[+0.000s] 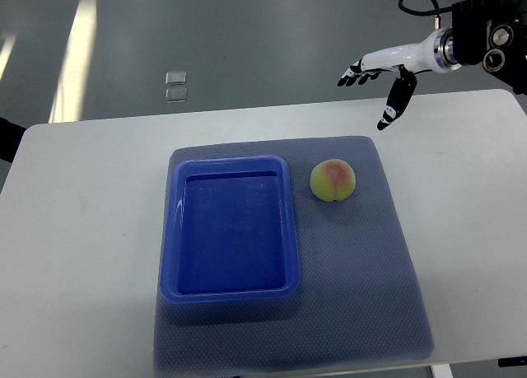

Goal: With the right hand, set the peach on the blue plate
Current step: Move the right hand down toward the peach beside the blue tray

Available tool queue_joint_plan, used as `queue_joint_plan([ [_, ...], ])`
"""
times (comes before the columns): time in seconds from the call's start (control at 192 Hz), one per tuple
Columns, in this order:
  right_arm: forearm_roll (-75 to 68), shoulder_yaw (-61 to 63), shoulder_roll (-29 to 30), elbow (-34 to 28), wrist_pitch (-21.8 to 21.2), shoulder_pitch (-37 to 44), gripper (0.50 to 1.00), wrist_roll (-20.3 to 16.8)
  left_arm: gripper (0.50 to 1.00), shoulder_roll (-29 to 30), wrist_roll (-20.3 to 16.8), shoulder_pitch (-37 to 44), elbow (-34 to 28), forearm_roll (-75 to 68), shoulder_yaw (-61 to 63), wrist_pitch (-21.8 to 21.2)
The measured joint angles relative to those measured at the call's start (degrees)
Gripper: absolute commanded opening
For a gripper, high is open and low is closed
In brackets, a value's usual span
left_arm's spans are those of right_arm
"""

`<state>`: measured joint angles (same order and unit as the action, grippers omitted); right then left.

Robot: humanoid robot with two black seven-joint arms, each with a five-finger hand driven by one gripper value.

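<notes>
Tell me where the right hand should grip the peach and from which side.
Grip the peach around its round middle, coming from above. It sits free on the grey mat, apart from the blue plate; the open right hand is above and beyond it.

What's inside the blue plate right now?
Nothing: the blue plate shows only its bare blue floor. The peach sits outside it on the mat, just off its right rim. The mat under the plate is covered and can't be seen.

Peach (333,181) on mat beside blue plate (174,230), right hand (387,73) raised, fingers spread
</notes>
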<state>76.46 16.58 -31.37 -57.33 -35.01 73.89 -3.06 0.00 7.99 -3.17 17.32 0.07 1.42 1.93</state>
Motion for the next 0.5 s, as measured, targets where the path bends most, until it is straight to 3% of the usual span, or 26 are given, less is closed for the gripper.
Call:
queue_joint_plan([
  [0.166,-0.08,-0.25,1.78,-0.06,0.00,-2.77,0.932,-1.69,1.000,0.00,0.00,-0.01,-0.27,0.02,-0.02,0.00],
  [0.499,0.09,-0.13,4.19,-0.05,0.00,-7.48,0.928,-1.53,1.000,0.00,0.00,-0.05,-0.25,-0.07,-0.02,0.10],
])
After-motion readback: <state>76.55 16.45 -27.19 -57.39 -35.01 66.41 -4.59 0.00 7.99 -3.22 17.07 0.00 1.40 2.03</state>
